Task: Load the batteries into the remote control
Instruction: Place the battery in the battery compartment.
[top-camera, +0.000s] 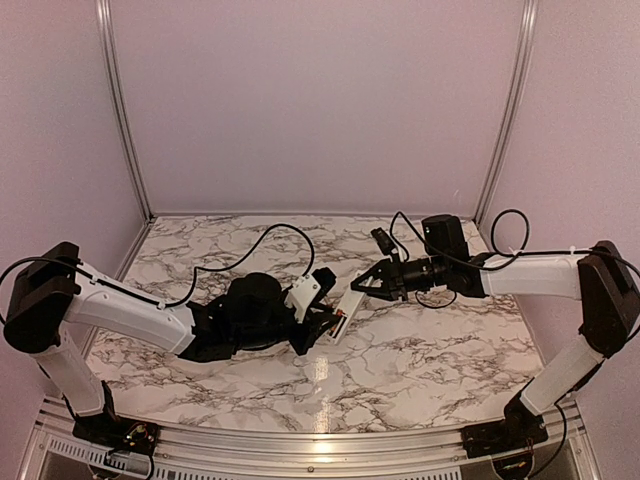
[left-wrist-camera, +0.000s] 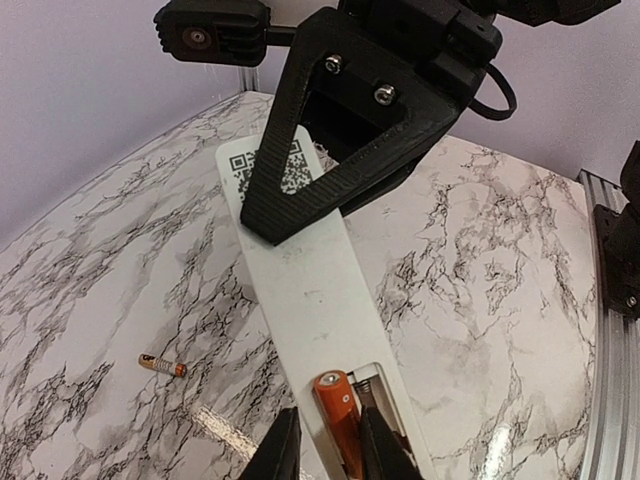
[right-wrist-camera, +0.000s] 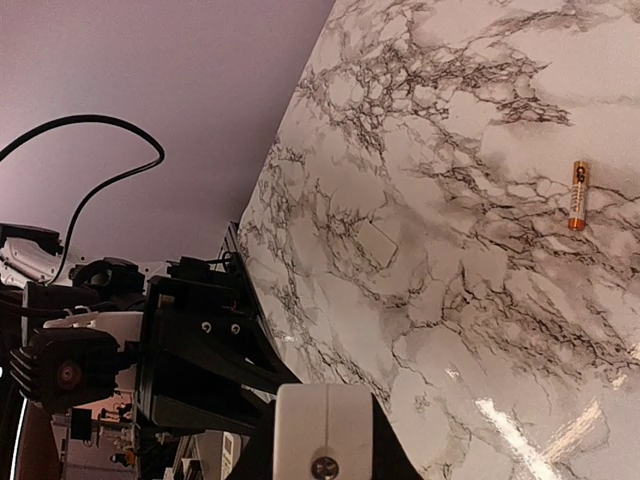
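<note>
Pinching remote (left-wrist-camera: 300, 280) far end with right claw (top-camera: 362, 285); straddling bay-seated battery (left-wrist-camera: 336, 400) with left claw (left-wrist-camera: 333, 455), slightly spread. Might snag it out when lifting; might roll other battery (left-wrist-camera: 162, 366) across bench (left-wrist-camera: 480, 260).

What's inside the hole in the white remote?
One copper-orange cylinder battery lies in the open compartment of the slim white plastic remote control. Its lower end is hidden between the black fingers of the left gripper.

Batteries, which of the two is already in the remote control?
The orange battery seated in the remote control's open compartment, between the left gripper's fingers; the other battery lies loose on the marble table.
</note>
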